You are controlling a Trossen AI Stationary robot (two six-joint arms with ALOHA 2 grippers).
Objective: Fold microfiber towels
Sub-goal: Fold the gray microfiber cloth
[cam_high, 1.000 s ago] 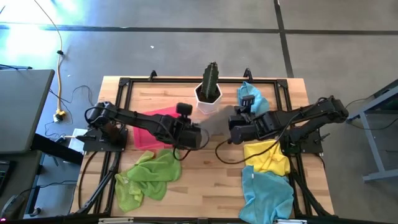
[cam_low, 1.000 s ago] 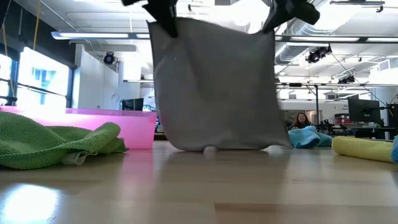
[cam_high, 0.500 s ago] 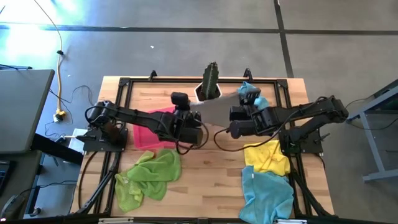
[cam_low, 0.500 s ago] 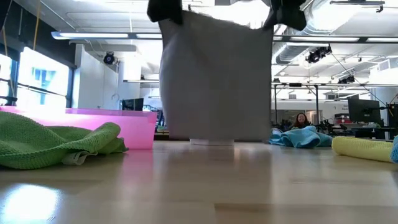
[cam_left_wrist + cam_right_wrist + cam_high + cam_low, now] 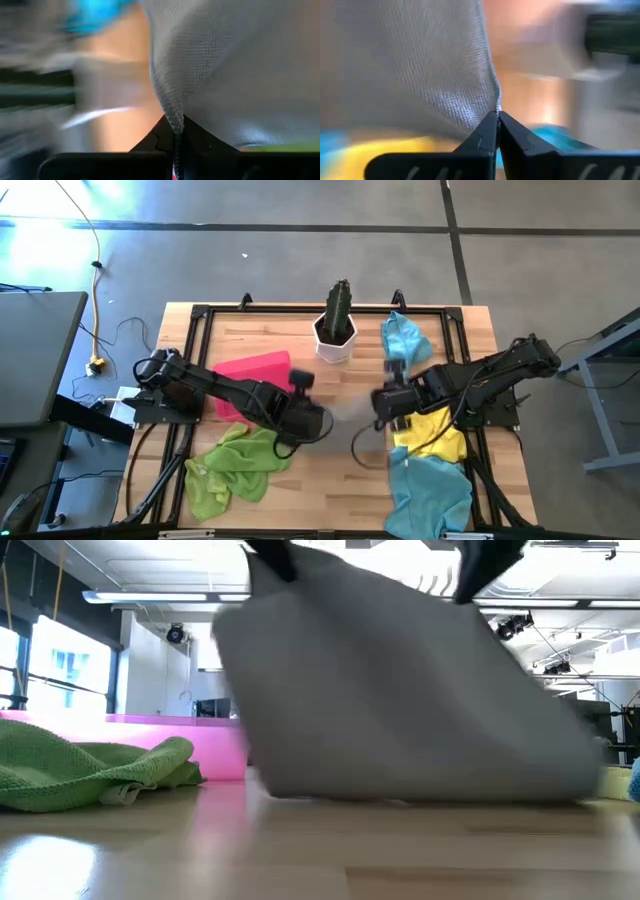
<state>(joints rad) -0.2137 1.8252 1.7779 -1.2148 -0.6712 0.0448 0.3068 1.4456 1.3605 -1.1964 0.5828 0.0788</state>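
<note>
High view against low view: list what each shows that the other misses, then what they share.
Only the high view shows the potted cactus and both arms whole. Only the low view shows the grey towel hanging spread, its lower edge on the table, and the room behind. Both show the pink tray and the green, yellow and light blue towels.

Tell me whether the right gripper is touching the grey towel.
Touching. The right wrist view shows the right gripper pinched shut on the grey towel edge.
</note>
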